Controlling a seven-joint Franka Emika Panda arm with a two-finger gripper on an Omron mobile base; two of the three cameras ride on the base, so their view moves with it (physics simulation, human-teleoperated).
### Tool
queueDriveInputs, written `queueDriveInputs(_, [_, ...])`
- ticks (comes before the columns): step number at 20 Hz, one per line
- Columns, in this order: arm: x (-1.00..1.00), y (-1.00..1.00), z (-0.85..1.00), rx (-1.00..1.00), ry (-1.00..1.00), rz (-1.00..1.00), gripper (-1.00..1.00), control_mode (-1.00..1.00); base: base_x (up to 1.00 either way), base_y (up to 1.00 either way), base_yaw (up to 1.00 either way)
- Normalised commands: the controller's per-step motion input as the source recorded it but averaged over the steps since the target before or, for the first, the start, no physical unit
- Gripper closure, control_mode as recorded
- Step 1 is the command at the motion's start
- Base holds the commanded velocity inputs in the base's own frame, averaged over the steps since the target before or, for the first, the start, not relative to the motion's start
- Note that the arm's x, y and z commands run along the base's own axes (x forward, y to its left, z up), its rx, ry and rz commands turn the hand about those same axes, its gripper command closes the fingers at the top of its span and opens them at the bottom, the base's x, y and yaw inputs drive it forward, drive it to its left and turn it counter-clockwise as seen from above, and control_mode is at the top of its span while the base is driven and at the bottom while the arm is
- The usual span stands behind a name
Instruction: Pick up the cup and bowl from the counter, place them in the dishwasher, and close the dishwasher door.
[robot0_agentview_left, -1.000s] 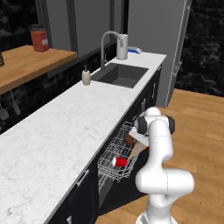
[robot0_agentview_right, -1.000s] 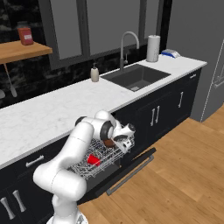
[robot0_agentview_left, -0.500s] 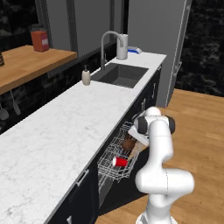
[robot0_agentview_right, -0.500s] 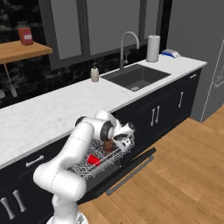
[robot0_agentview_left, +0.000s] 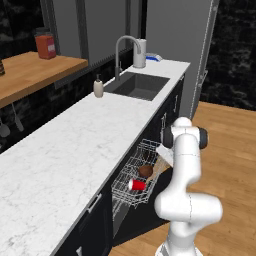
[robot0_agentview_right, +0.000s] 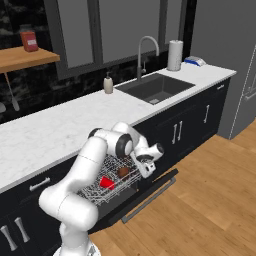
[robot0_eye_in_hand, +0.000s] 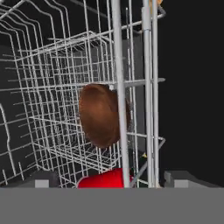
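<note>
White marble-look stone with grey veining tops the long bench (robot0_agentview_left: 75, 150), which runs over dark navy-black cabinets (robot0_agentview_right: 192, 125) with slim silver handles, on a warm wooden plank floor (robot0_agentview_right: 210, 200). Toward the far end a dark rectangular sink (robot0_agentview_left: 137, 85) is set into the bench under a curved chrome tap (robot0_agentview_left: 125, 45), with a small pale soap bottle (robot0_agentview_left: 99, 88) just beside the sink's near left corner and a white paper roll (robot0_agentview_right: 174, 55) near the tap. On the left a wooden shelf (robot0_agentview_left: 30, 75) carries a red jar (robot0_agentview_left: 45, 46). Below the bench the dishwasher (robot0_agentview_right: 90, 192) stands open: its flat dark door (robot0_agentview_right: 150, 192) lies folded down close to the floor, and its silvery wire rack (robot0_agentview_left: 132, 175) is pulled out over it. Inside the rack the small red cup (robot0_agentview_left: 136, 185) lies on its side, white rim showing, and the round dark brown bowl (robot0_agentview_left: 145, 171), smooth and matte, rests just beside it on the far side. In the hand view the bowl (robot0_eye_in_hand: 103, 116) sits behind thin wire bars with the cup (robot0_eye_in_hand: 107, 179) lower in the picture. The gripper (robot0_agentview_right: 148, 167) hangs at the rack's outer edge near the bowl, its fingers spread wide apart and empty, touching neither dish.
</note>
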Motion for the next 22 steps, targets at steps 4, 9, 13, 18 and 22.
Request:
queueDriveInputs(4, [-0.11, -0.26, -0.54, 0.0, 0.23, -0.18, -1.0, -1.0, 0.0, 0.0, 0.0])
queueDriveInputs(9, [0.21, 0.13, -0.87, 0.0, 0.25, -0.19, -1.0, -1.0, 0.0, 0.0, 0.0])
queueDriveInputs(13, [0.42, 0.6, -0.52, 0.11, 0.03, -0.12, -1.0, -1.0, 0.0, 0.0, 0.0])
queueDriveInputs(18, [-0.31, -0.03, 0.21, 0.29, -0.01, -0.06, -1.0, -1.0, 0.0, 0.0, 0.0])
queueDriveInputs(22, [-0.9, -0.56, 0.72, 0.28, -0.09, 0.0, -1.0, -1.0, 0.0, 0.0, 0.0])
